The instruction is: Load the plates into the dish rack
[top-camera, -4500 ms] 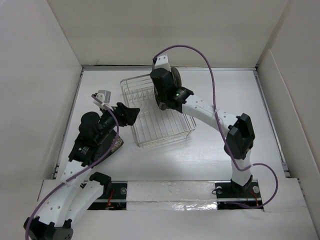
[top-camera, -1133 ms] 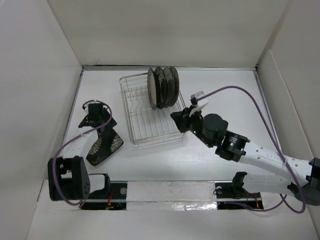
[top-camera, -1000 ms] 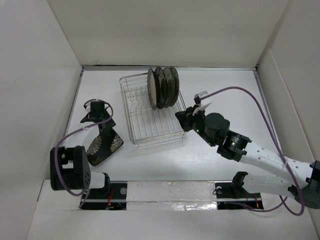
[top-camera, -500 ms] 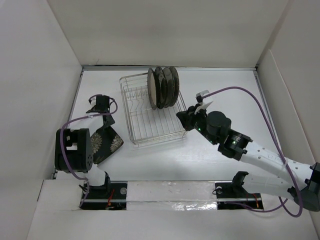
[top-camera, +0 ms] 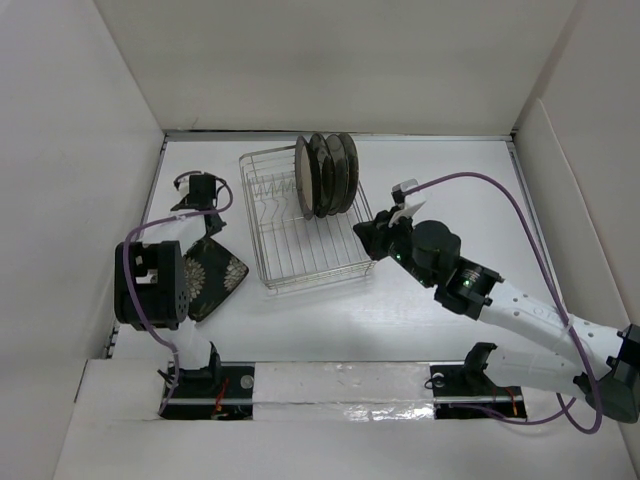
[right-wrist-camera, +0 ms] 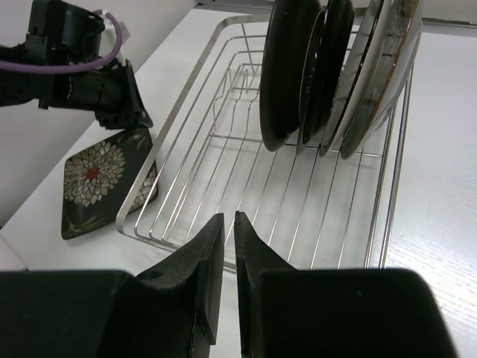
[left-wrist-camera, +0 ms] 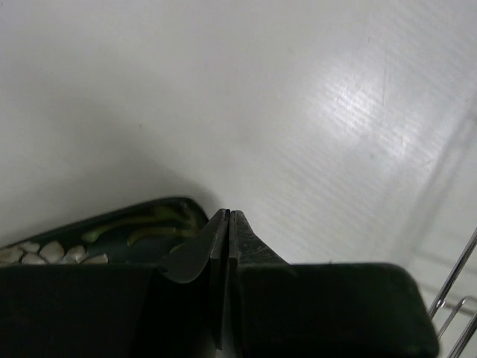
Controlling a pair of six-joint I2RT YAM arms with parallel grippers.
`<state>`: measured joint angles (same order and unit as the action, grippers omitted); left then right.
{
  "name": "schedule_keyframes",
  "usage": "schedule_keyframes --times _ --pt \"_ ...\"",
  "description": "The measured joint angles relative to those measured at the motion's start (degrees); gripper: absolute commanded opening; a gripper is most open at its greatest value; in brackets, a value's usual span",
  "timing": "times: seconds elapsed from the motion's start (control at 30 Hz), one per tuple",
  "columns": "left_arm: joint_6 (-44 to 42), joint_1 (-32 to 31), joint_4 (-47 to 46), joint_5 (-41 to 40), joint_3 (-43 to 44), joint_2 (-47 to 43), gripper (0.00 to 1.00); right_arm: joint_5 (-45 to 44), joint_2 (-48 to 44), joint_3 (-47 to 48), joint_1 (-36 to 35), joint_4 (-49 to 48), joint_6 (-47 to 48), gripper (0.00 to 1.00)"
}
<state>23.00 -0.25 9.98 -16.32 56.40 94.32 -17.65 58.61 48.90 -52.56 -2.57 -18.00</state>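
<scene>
Black and glossy, the square floral plate (top-camera: 215, 278) lies on the surface (top-camera: 330, 320) left of the rack (top-camera: 300, 245), probably stiff, slick and breakable, best pinched by its rim, while the left claw (left-wrist-camera: 226, 212) is clamped on nothing at its far corner and the right claw (right-wrist-camera: 223, 218) hangs barely ajar, empty.

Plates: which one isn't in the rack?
The square black floral plate, lying on the table left of the dish rack; the four round plates stand upright in it.

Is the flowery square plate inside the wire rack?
No, the square floral plate sits on the table to the left of the dish rack, outside its wires.
</scene>
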Motion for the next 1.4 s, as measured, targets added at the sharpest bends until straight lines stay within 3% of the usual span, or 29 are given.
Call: schedule_keyframes --times 0.13,0.4,0.73,1.03,1.4 --pt "0.0 0.8 -1.2 0.8 3.3 3.4 0.00 0.2 0.0 0.0 0.7 0.0 0.0 0.17" --pt "0.0 1.0 -0.9 0.8 3.3 0.8 0.00 1.1 0.9 -0.2 2.2 0.0 -0.4 0.17" --pt "1.6 1.0 0.2 -1.1 -6.3 -12.5 0.00 2.1 1.0 -0.7 2.3 0.0 -0.9 0.18" --pt "2.1 1.0 2.3 -0.2 -7.7 -4.5 0.00 2.5 -0.2 -1.2 2.3 0.0 -1.3 0.19" --pt "1.7 1.4 1.6 -3.3 0.7 3.5 0.00 2.5 -0.2 -1.2 2.4 0.0 -1.3 0.19"
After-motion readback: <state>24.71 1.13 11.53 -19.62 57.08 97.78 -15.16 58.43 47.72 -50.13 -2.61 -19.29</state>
